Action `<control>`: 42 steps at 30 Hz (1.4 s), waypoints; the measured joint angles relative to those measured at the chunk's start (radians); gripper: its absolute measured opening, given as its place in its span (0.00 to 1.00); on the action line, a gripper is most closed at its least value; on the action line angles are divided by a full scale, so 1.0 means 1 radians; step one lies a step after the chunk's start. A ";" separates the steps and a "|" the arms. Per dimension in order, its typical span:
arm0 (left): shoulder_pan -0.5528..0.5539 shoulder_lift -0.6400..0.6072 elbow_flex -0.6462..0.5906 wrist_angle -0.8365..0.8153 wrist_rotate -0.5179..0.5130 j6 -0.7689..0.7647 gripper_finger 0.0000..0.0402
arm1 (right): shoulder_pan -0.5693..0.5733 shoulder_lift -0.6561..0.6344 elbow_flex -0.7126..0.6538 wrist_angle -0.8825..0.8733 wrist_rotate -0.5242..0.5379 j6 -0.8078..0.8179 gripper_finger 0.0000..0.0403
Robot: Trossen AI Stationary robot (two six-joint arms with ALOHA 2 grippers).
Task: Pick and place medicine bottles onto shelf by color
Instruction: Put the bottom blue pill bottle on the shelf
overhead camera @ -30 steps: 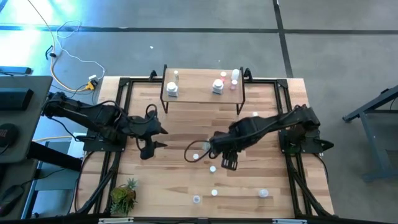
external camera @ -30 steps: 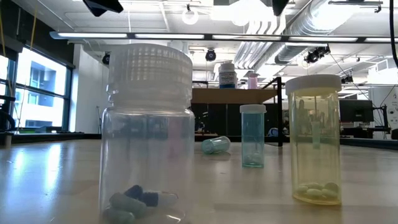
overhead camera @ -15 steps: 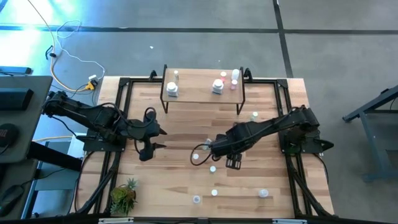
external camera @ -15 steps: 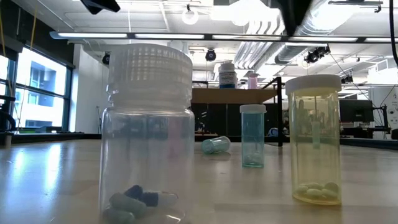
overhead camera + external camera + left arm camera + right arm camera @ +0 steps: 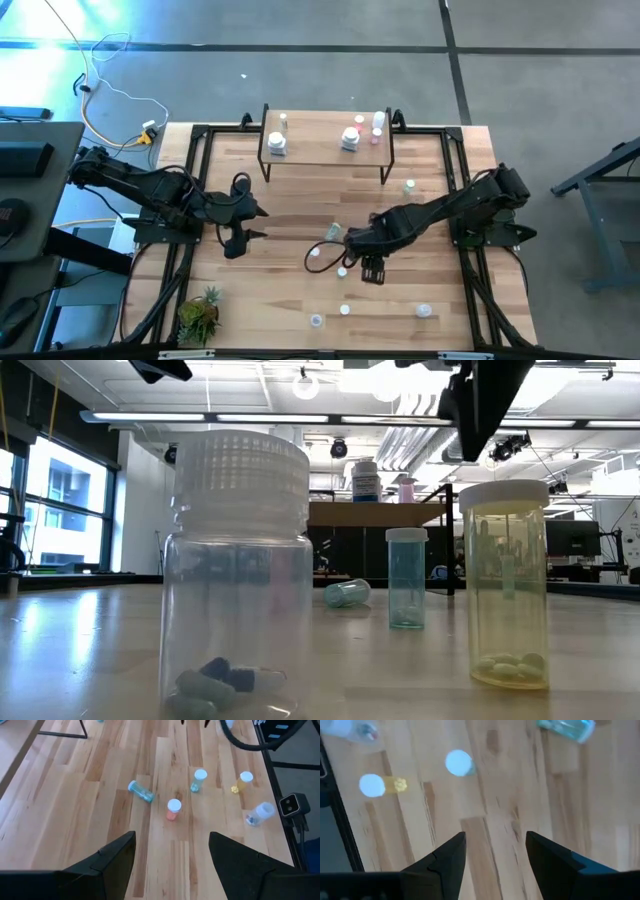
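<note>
Over on the left side of the bench (image 5: 280, 215) the left gripper (image 5: 243, 222) is just hanging there above bare wood with its fingers (image 5: 115, 857) spread wide and nothing between them, and a little green plant (image 5: 200, 312) is sitting at the near left corner. At the far edge, the shelf (image 5: 325, 147) is already carrying a few medicine bottles: a white-capped one (image 5: 277, 145) toward its left end, another white one (image 5: 350, 138) and a pink one (image 5: 377, 133) toward its right end. Moving toward the middle, a teal vial (image 5: 333, 232) is lying on its side and a white-capped vial (image 5: 316, 252) is standing just beside a black cable loop. The right gripper (image 5: 372, 270) is hovering over the middle of the bench, pointing down, fingers (image 5: 445, 860) standing apart with only bare wood showing between them, not gripping anything, and a small bottle (image 5: 342, 271) is sitting just to its left. Closer to the front edge three more are standing loose (image 5: 316, 320), (image 5: 345, 310), and the big clear one (image 5: 423, 311) off to the right. One more white-capped bottle (image 5: 410, 185) is waiting on the bench just right of the shelf's legs.
</note>
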 joint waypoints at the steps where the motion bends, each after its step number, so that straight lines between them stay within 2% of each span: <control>1: 0.000 0.000 0.000 0.000 0.001 -0.001 0.61 | 0.005 0.000 -0.007 0.022 0.001 -0.016 0.49; 7: 0.000 0.000 0.000 0.000 0.002 -0.008 0.61 | 0.024 0.000 -0.065 0.239 0.004 -0.086 0.49; 22: 0.000 0.000 0.000 0.000 0.002 -0.008 0.61 | 0.030 0.000 -0.286 0.618 0.027 -0.061 0.49; 31: 0.000 0.000 0.000 0.000 0.002 -0.012 0.61 | 0.030 0.013 -0.335 0.742 0.015 -0.084 0.49; 42: 0.001 0.000 0.000 0.004 0.001 -0.015 0.61 | 0.030 0.065 -0.353 0.772 0.024 -0.081 0.49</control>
